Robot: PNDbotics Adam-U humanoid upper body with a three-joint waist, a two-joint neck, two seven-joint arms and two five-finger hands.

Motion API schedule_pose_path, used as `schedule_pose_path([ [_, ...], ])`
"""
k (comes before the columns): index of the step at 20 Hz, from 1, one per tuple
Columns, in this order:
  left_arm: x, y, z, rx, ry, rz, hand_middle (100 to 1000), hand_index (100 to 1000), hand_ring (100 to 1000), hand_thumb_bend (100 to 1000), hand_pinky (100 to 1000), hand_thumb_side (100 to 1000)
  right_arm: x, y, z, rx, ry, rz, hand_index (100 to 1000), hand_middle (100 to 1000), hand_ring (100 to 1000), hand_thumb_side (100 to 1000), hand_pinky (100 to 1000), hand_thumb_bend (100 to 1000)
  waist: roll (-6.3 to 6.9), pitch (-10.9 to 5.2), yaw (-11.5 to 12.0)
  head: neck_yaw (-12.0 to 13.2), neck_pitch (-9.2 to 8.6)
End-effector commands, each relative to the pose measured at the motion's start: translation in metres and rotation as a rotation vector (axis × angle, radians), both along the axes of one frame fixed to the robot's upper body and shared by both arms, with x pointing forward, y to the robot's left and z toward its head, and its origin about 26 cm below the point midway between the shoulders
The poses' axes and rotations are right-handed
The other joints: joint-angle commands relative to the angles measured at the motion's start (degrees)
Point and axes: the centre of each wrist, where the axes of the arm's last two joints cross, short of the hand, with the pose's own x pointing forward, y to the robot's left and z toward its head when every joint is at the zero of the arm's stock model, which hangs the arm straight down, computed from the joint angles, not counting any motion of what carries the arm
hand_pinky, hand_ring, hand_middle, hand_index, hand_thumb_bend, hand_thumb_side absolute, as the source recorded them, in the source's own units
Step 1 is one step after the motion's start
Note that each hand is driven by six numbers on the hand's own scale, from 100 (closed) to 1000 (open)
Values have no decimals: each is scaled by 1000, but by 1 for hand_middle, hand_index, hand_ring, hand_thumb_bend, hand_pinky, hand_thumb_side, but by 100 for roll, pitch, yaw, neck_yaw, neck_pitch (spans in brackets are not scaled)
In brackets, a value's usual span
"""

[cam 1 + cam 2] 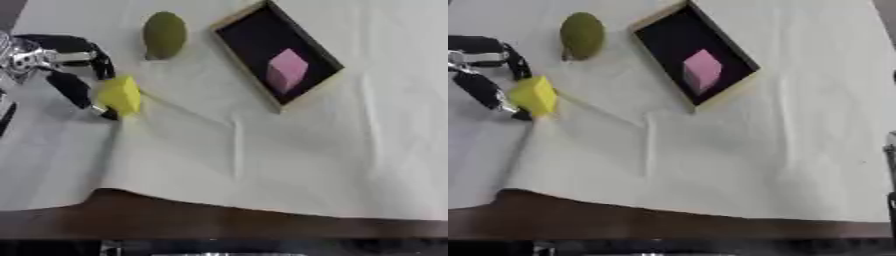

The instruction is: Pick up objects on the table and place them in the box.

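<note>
We note a yellow block [121, 95] at the left of the cloth-covered surface [262, 160], tilted on a corner, with dark fingers of the left hand [74, 75] curled against its left side. An olive-green, egg-shaped object [164, 35] lies beyond it, apart. The shallow, wood-rimmed box [229, 20] with dark floor sits askew to the right, holding a pink block [286, 70].

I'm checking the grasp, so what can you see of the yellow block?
The yellow block is a small, plain cube-like piece with matte faces, tilted with one corner up. It sits at the left of the white cloth, below the green fruit. The left hand has its dark fingers curled against its left side.
</note>
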Motion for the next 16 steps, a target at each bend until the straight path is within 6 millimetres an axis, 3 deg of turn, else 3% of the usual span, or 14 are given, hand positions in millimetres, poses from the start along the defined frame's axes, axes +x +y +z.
schedule_pose_path([
  [1,-10,10,34,12,-102,8,637,787,817,690,895,495,-2,-1,6,-19,-17,-5,901,619,860,616,910,100,17,-110,19,-16,24],
  [7,-27,5,64,12,-193,-25,675,813,832,688,907,482,-3,-2,5,-19,-10,-11,901,619,861,618,911,100,60,-121,68,-31,25],
  [16,-33,-2,69,13,-185,-67,758,870,860,688,920,478,-3,-2,5,-15,-6,-14,902,618,862,619,912,100,75,-133,44,-36,25],
])
